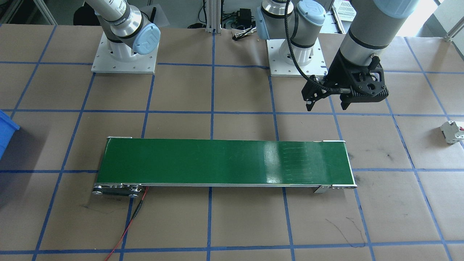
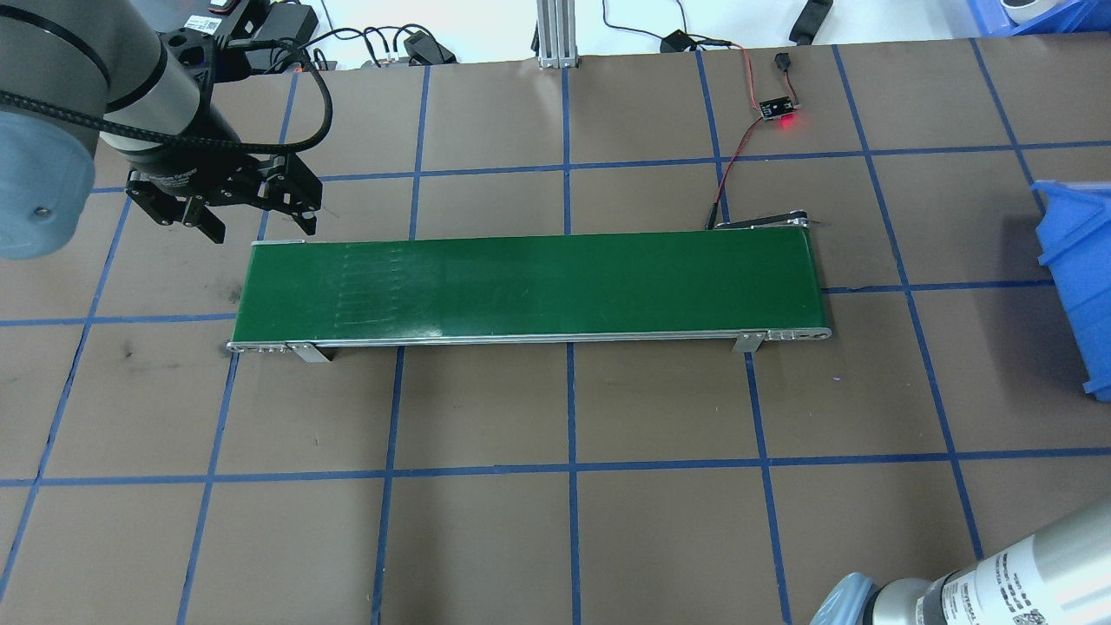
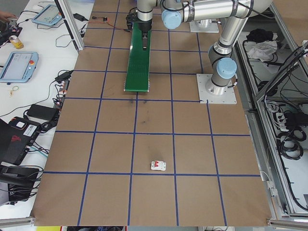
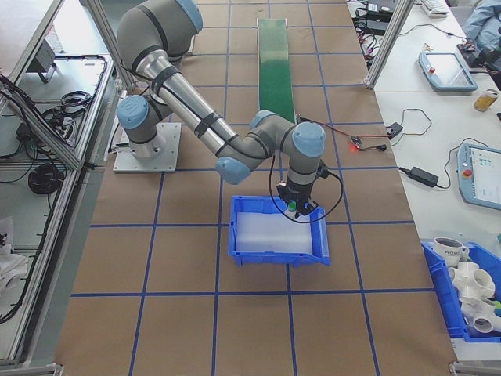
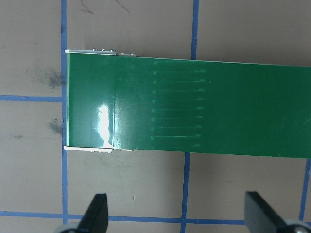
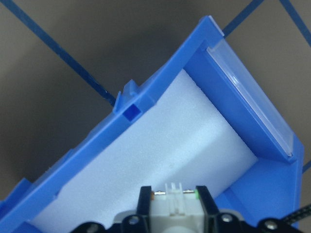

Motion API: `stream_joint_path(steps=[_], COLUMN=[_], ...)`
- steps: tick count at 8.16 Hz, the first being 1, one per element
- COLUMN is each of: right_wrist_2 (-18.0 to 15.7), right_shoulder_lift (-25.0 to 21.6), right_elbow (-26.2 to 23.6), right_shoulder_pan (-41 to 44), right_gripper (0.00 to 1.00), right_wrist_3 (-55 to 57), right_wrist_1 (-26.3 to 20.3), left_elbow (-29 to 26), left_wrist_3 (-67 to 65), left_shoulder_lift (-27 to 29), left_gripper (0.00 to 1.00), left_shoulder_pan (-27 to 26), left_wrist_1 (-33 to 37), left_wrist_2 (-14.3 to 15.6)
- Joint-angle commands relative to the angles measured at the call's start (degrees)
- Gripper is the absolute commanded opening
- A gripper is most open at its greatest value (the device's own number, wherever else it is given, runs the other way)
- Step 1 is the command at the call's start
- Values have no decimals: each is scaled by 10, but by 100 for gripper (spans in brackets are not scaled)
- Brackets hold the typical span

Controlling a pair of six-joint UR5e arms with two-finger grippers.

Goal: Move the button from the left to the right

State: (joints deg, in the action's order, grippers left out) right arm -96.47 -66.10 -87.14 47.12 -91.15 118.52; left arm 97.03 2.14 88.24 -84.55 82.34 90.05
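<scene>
Between our right claw's [image 6: 176,206] two black fingers [image 6: 144,201] sits the button [image 6: 176,204], its white body filling the gap from pad to pad; we have it clamped firmly. From the side a green cap shows under that claw. Directly beneath the claw lies a blue bin [image 6: 160,90] lined with white foam [image 6: 160,165], so we judge we carry the button here to set it down inside, the foam softening the landing. We are above the foam near the bin's far rim, not yet touching it. What remains, we think, is to lower and let go.

Our left claw [image 5: 175,218] hangs with fingers spread wide and nothing between them. Ahead of it stretches the green belt [image 5: 204,111], its near end just beyond the fingertips; the belt is bare along its length. We read this as the left arm parked at the loading end, its share done. A white breaker [image 1: 453,131] lies well off to that claw's outer side, untouched.
</scene>
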Motion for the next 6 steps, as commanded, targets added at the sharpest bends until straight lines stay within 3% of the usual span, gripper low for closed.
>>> stream_joint_path(steps=[1,4,5,6], right_wrist_2=[17,11,10,11], right_shoulder_lift=[60,95,94,92], right_elbow=[-2,-28,-32,-33], right_shoulder_pan=[-35,-35,-35,-35], right_gripper=[16,28,39,65], right_wrist_3=[-158,-214,-215,-215], right_wrist_1=[55,83,83,83], left_elbow=[0,0,0,0], left_wrist_3=[1,0,0,0], left_shoulder_lift=[0,0,0,0], left_gripper=[100,100,100,100], left_shoulder_pan=[0,0,0,1], left_wrist_1=[-1,-1,-1,-1], left_wrist_2=[-1,-1,-1,-1])
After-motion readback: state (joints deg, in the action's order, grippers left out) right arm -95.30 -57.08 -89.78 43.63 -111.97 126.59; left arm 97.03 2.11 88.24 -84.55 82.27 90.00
